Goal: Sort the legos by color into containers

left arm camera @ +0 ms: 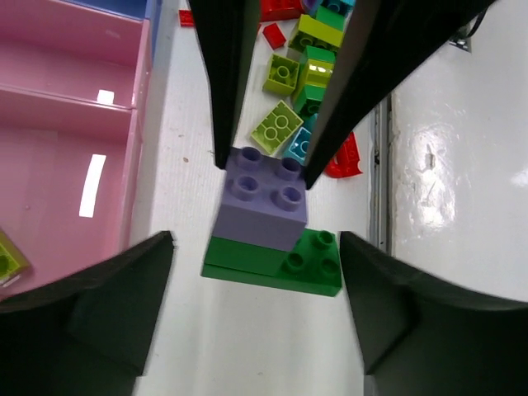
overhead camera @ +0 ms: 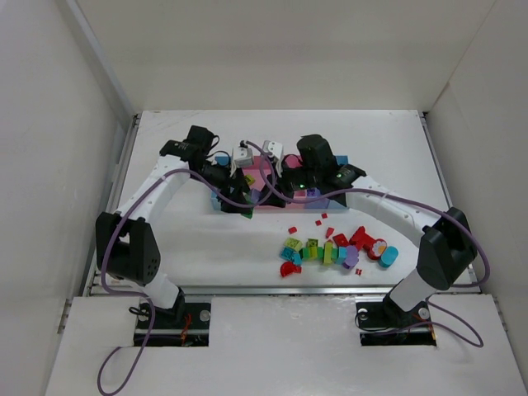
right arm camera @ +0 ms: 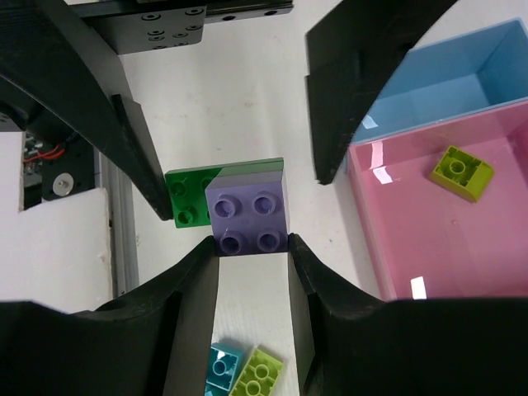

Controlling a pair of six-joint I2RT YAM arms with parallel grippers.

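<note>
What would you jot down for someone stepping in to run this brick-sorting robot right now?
Hands: the right hand is shut on the purple brick, which sits stuck on top of two green bricks. The left hand is open, straddling that stack.
Place: the stack is just beside the pink bin.
Done, as far as shows: one lime brick in the pink bin.
Left: split the stack, bin all three pieces, then sort the loose pile on the table by colour.
</note>
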